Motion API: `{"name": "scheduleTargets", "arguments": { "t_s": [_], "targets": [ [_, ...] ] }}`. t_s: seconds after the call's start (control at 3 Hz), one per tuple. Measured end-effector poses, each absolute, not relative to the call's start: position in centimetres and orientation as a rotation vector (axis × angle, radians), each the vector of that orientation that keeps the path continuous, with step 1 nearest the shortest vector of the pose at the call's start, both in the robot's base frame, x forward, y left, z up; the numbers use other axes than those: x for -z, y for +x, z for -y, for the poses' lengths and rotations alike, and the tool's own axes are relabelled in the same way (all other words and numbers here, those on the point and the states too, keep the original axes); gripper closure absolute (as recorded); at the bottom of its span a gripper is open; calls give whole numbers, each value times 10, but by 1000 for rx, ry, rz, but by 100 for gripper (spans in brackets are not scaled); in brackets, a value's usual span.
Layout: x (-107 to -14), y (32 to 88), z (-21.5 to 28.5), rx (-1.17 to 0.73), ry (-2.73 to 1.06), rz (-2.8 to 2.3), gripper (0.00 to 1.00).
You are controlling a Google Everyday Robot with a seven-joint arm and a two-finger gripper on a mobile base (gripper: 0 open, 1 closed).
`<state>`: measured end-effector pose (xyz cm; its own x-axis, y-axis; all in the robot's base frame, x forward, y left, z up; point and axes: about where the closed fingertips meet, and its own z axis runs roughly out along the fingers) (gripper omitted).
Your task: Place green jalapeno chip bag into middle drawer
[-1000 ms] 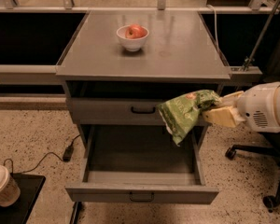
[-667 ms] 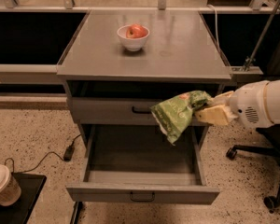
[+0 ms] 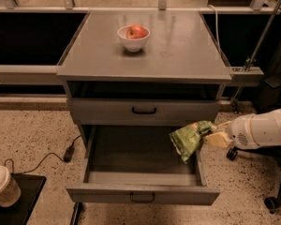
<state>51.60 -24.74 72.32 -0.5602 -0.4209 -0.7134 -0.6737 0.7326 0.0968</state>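
Camera view: the tool, clamped on the green jalapeno chip bag, has come lower than a second ago. The bag now hangs over the right wall of the open middle drawer, below the closed upper drawer front. On the table, an apple sits in a white bowl. The arm is cut off at right.

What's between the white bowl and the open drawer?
In the camera view, bare tabletop, then a closed drawer front. The gripper, right of the open drawer, holds the chip bag.
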Motion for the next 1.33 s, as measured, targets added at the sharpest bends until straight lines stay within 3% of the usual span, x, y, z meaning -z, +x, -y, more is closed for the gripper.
{"name": "scheduleTargets", "arguments": {
  "t_s": [0.33, 0.67, 1.0, 1.33],
  "targets": [
    [-723, 516, 247, -474, -822, -2243, 100],
    [-702, 536, 261, -351, -848, -2249, 100],
    [-638, 571, 302, -233, -830, -2298, 100],
    [-574, 595, 332, -231, -781, -2376, 100]
  ]
}}
